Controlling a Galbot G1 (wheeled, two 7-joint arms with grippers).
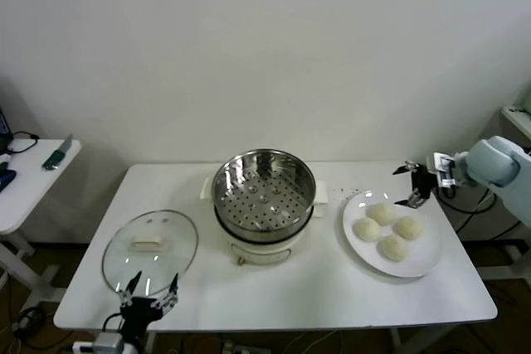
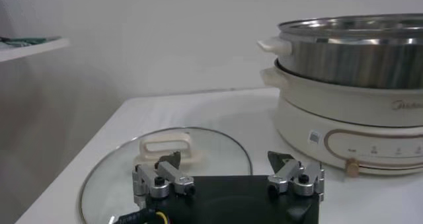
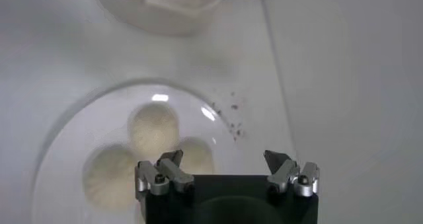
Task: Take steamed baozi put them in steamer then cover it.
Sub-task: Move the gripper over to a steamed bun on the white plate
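Several cream-white baozi [image 1: 387,228] lie on a white plate [image 1: 423,261] at the right of the table; three show in the right wrist view [image 3: 153,129]. The steel steamer [image 1: 263,190] stands empty on its white cooker base [image 1: 261,248] at mid-table, and shows in the left wrist view [image 2: 357,50]. The glass cover [image 1: 150,249] with its white handle [image 2: 165,148] lies flat at the front left. My right gripper [image 1: 412,183] is open, hovering above the plate's far right edge. My left gripper [image 1: 148,292] is open at the table's front edge, just before the cover.
A white side table [image 1: 29,180] with a green-handled tool [image 1: 56,155] stands at the far left. A wall rises behind the table. Dark specks [image 3: 232,116] mark the tabletop beside the plate. Cables hang at the right.
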